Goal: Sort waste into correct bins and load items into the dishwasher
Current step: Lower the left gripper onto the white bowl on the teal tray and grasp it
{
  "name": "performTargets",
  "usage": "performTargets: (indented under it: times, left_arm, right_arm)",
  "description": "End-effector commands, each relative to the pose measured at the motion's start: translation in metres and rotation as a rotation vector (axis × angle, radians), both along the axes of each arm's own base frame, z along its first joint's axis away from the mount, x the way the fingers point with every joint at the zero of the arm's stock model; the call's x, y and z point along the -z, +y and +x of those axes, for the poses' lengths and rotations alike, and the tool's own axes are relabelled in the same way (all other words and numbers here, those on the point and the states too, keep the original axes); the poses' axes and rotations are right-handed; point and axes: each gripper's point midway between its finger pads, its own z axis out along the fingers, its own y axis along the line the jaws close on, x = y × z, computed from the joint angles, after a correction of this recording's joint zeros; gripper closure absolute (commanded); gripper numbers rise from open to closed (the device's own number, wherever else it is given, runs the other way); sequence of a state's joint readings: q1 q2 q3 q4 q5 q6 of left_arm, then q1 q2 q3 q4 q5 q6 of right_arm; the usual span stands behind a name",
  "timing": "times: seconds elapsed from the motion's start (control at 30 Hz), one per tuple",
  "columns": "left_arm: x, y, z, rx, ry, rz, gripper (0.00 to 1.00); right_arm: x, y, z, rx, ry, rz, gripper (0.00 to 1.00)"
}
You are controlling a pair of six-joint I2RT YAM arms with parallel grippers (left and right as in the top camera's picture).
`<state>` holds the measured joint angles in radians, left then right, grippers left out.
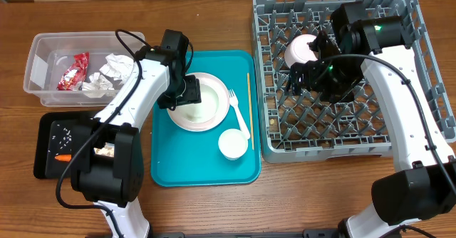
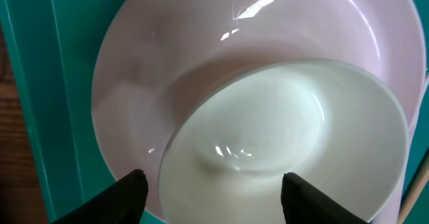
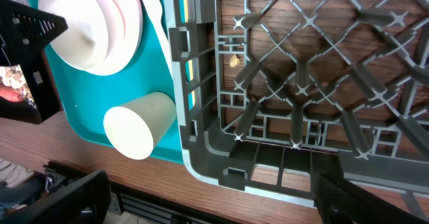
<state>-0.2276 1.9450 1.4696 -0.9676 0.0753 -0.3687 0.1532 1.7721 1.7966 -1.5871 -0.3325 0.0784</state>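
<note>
White bowl (image 1: 203, 95) nested on the white round plate (image 1: 208, 125), both in the upper half of the teal tray (image 1: 171, 163) at frame centre. The bowl is round, so it offers no long axis; what matters is its near rim. In the left wrist view the bowl (image 2: 288, 137) fills the lower right and the plate (image 2: 167, 56) arcs behind it. The left pincer (image 2: 214, 197) straddles that rim from the bottom edge, one fingertip outside the bowl over the plate, the other over the bowl's hollow. Its jaws stand apart with a wide gap, and no clamp on the rim is visible. Overhead, the left pincer (image 1: 179, 95) sits at the left edge of the bowl, so the bowl lies to its right, toward the rack. The left arm is clearly the nearer one. Fork (image 1: 239, 114) and wooden stick (image 1: 249, 110) lie just right of the plate, long axes running top to bottom of the frame, and the cup (image 1: 232, 144) lies below them. The grey dish rack (image 1: 328, 154) fills the right of the worktop (image 1: 285, 195) and already holds a second bowl (image 1: 301, 49). The right pincer (image 1: 303, 78) hangs above the rack's lattice, jaws fully apart and empty.
</note>
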Motion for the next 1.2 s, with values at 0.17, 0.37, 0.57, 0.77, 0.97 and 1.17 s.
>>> performTargets:
  times: [0.17,0.37,0.57,0.77,0.97,1.17]
  left_arm:
    - [0.014,-0.015,-0.009,0.012,0.023,-0.024,0.57]
    - [0.013,-0.011,-0.002,0.014,-0.01,0.014,0.53]
    - [0.014,-0.008,-0.001,0.012,-0.016,0.029,0.55]
    - [0.014,-0.009,-0.002,0.013,-0.012,0.028,0.6]
    - [0.024,-0.01,-0.007,0.019,-0.006,0.031,0.63]
    - [0.027,-0.008,-0.011,0.017,0.006,0.034,0.96]
  right_arm:
    - [0.001,-0.001,0.0,-0.004,-0.007,-0.018,0.0]
    - [0.001,-0.001,0.002,-0.004,-0.012,-0.017,0.0]
    - [0.001,-0.001,0.001,-0.004,-0.008,-0.018,0.0]
    - [0.001,-0.001,0.001,-0.004,-0.008,-0.018,0.0]
    - [0.001,-0.002,0.001,-0.004,-0.008,-0.018,0.0]
    - [0.001,-0.001,0.001,-0.004,-0.008,-0.018,0.0]
